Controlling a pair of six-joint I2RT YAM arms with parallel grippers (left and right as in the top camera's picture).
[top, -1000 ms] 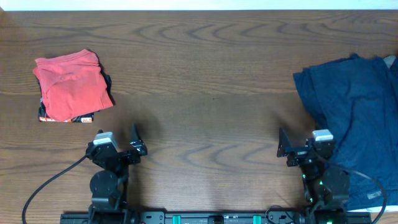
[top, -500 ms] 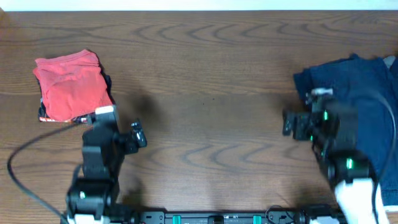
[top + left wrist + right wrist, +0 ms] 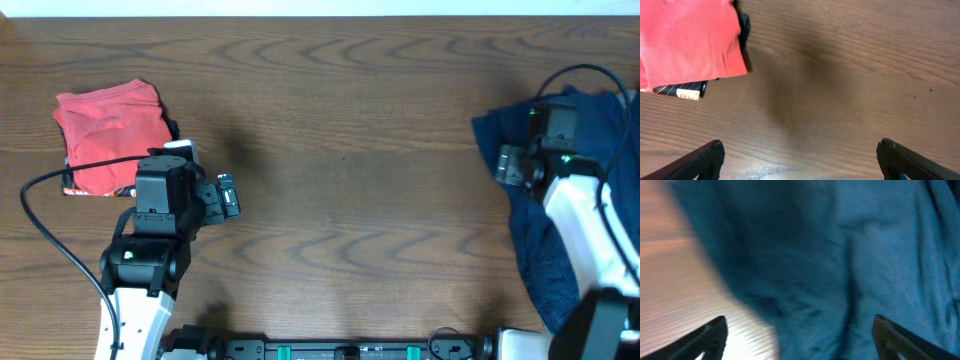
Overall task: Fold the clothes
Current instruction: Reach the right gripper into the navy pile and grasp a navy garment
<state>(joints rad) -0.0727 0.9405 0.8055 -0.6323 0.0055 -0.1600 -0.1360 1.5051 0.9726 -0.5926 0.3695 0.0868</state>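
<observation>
A wrinkled dark navy-blue pile of clothes (image 3: 545, 250) lies at the table's right edge; it fills the right wrist view (image 3: 840, 255). My right gripper (image 3: 508, 163) is open and hovers over the pile's left edge, its jaws (image 3: 799, 340) wide apart above the cloth, holding nothing. My left gripper (image 3: 227, 196) is open and empty over bare wood (image 3: 800, 160), just right of a folded red garment (image 3: 115, 137).
The folded red garment (image 3: 685, 40) lies on a dark printed garment (image 3: 687, 91) at the left. A black cable (image 3: 50, 240) trails from the left arm. Another cable (image 3: 585, 75) loops above the right arm.
Both arms have moved up from the front edge. The left gripper is now next to the red garment. The right gripper has moved up and right, over the blue pile.
</observation>
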